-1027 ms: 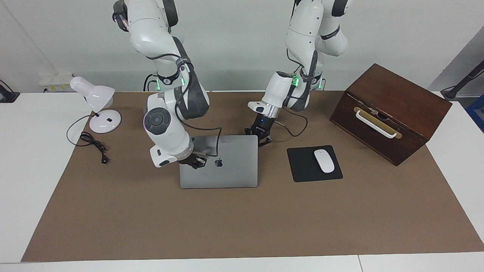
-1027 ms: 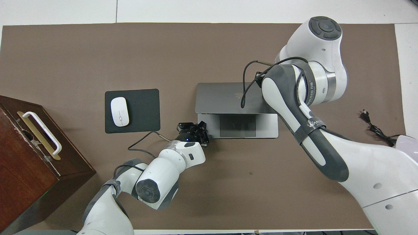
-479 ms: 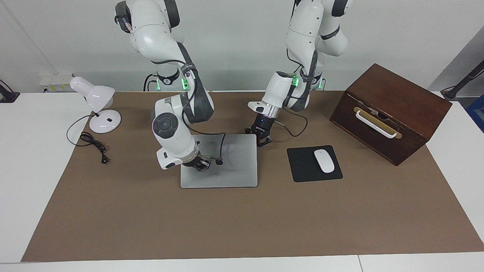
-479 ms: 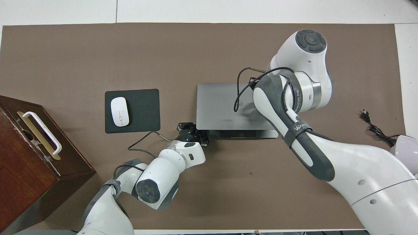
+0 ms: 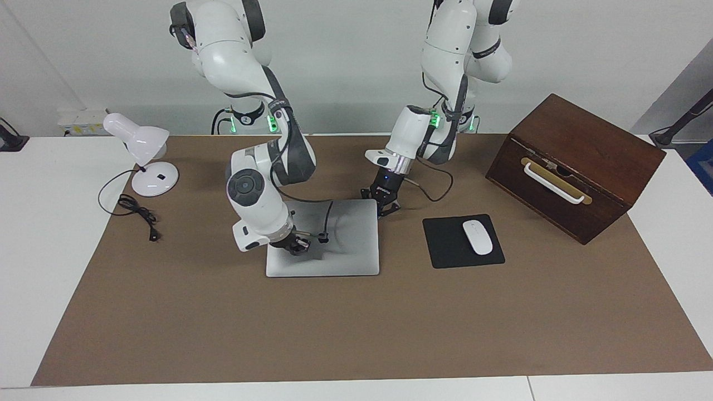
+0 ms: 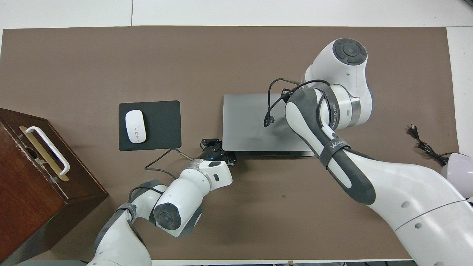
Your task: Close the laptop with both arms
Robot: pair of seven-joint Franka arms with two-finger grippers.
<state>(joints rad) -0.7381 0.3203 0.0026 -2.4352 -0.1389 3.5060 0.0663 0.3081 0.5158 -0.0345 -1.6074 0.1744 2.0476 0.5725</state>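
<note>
Right hand [image 5: 294, 244] on laptop [image 5: 345, 245] lid

The right arm reaches forward and bends sharply at the elbow, its wrist angled down so that the right end effector [image 5: 295, 243] points low (fingers hidden under the wrist from above). The left arm folds compactly, forearm sloping down, left end effector [image 5: 385, 203] tipped downward close to the bench.

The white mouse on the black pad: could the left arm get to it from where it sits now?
Probably yes. The left gripper sits at the laptop corner nearest the mouse pad, and only bare mat lies between it and the mouse.
</note>
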